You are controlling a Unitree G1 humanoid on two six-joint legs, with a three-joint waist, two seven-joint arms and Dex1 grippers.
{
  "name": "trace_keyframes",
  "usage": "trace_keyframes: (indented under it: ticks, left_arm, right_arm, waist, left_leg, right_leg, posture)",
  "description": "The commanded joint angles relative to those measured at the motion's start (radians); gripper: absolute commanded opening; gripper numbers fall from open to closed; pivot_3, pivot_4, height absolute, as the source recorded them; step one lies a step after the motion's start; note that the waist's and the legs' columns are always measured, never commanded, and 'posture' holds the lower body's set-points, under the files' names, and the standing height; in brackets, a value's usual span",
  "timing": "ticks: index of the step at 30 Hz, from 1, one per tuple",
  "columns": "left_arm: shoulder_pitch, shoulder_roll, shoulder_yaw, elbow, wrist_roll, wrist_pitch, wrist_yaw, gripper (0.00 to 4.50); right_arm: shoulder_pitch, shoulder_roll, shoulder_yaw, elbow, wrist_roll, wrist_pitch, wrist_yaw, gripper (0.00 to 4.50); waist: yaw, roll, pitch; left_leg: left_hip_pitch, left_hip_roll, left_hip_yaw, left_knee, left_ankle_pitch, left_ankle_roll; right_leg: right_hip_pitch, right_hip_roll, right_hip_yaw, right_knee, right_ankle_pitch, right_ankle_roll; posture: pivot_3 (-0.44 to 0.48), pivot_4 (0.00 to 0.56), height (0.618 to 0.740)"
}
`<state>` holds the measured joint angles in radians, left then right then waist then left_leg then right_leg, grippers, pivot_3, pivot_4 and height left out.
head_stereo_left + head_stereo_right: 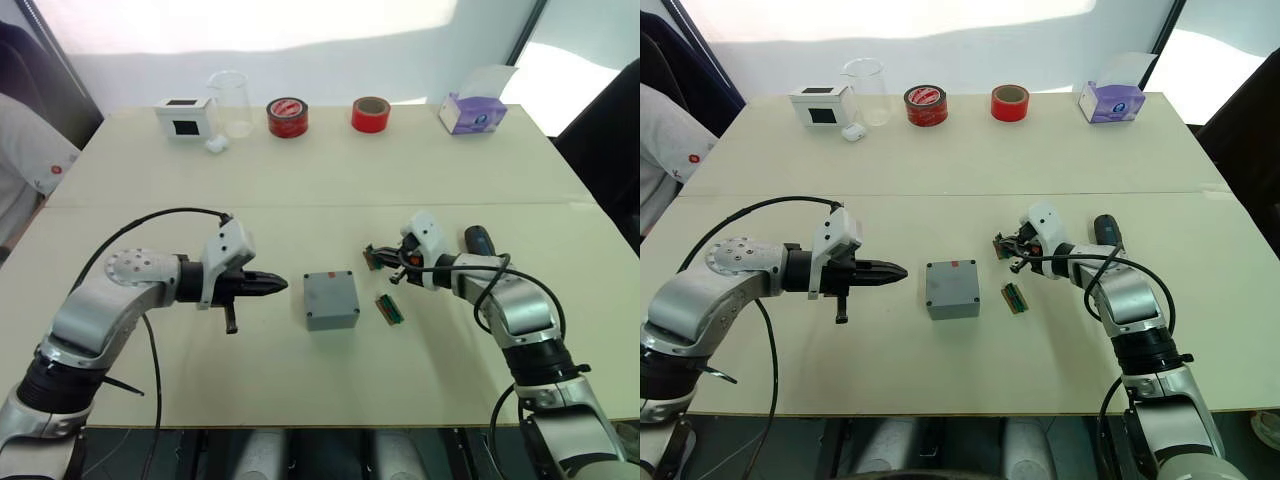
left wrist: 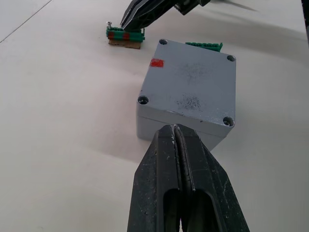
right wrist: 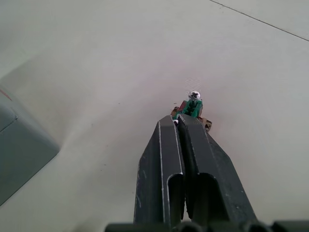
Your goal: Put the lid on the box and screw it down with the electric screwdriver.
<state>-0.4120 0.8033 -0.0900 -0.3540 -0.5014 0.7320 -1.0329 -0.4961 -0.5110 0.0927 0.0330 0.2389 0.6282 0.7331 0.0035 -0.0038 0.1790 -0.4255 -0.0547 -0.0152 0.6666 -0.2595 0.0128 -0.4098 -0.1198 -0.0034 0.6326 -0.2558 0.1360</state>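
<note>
Left wrist view: the lid sits on the box. Both end effectors, left and right, are clenched, the left empty, the right on a small green part.

The cream table carries the box, tape rolls, and a tissue box.

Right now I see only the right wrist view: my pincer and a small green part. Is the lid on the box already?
Observer: Yes, the lid sits flat on the box.
Operator: Where is the screwdriver?
Observer: The screwdriver lies on the table by the right forearm, on the side away from the box.
Operator: And the left pincer?
Observer: The left pincer is shut and points at the box from its left, without touching it.
</note>
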Motion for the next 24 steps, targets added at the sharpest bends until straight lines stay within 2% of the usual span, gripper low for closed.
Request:
trace_keyframes:
  ticks: [1,10,24]
  left_arm:
    - [-0.010,0.005,0.006,-0.006,0.001,-0.016,-0.006,0.00]
    - [-0.015,0.000,0.002,0.000,0.004,-0.017,-0.007,0.00]
    - [0.000,0.002,0.008,-0.014,-0.004,-0.010,0.004,0.00]
  right_arm:
    - [0.004,-0.018,-0.020,-0.010,-0.002,-0.035,0.012,0.03]
    - [-0.013,-0.068,-0.002,0.038,-0.030,-0.158,0.098,0.03]
    - [-0.061,-0.096,-0.036,0.032,-0.018,-0.180,0.154,0.03]
  waist:
    - [0.000,0.000,0.000]
    - [-0.001,0.000,0.000]
    - [-0.001,0.000,0.000]
  left_leg:
    - [0.000,0.000,0.000,0.000,0.000,0.000]
    - [0.000,0.000,0.000,0.000,0.000,0.000]
    - [0.000,0.000,0.000,0.000,0.000,0.000]
  right_leg:
    - [0.000,0.000,0.000,0.000,0.000,0.000]
    - [0.000,0.000,0.000,0.000,0.000,0.000]
    - [0.000,0.000,0.000,0.000,0.000,0.000]
  posture:
    - [0.000,0.150,0.740]
    - [0.000,0.150,0.740]
    - [0.000,0.150,0.740]
